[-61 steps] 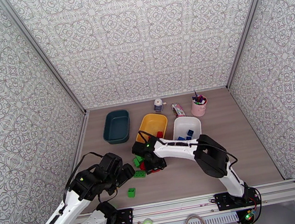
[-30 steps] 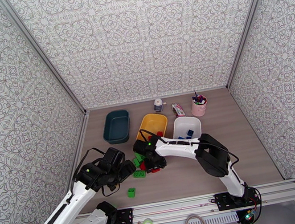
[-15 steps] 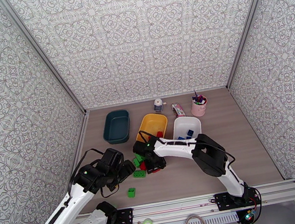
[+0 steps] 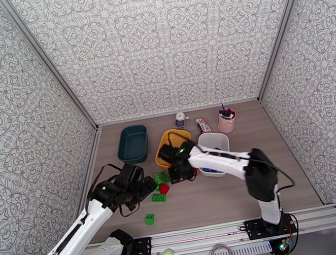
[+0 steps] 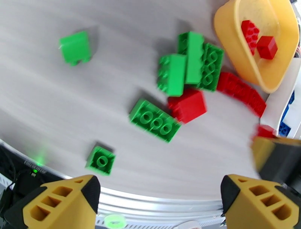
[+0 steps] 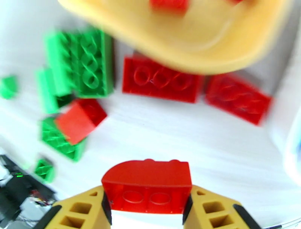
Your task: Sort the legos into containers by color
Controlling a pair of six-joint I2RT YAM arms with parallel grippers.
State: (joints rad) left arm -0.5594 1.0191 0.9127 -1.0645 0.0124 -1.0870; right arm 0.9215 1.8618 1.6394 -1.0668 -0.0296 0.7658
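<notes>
My left gripper (image 5: 160,190) hangs w/ jaws wide, nothing btwn them. Ahead I see a small green lego (image 5: 101,161), then a long green lego (image 5: 155,120) just beside a red block (image 5: 188,105), w/ a green cluster (image 5: 190,64) past that. Yellow tray (image 5: 233,45), top right, holds two red legos (image 5: 267,47).

Three trays are set in a row on the table (image 4: 288,167): left tray (image 4: 133,144), middle tray (image 4: 167,138), right tray (image 4: 216,137). A cup of pens (image 4: 227,122) is placed behind the right tray. A cluster of bricks (image 4: 161,178) is spread just near of the middle tray; a lone brick (image 4: 149,219) is left nearer.
</notes>
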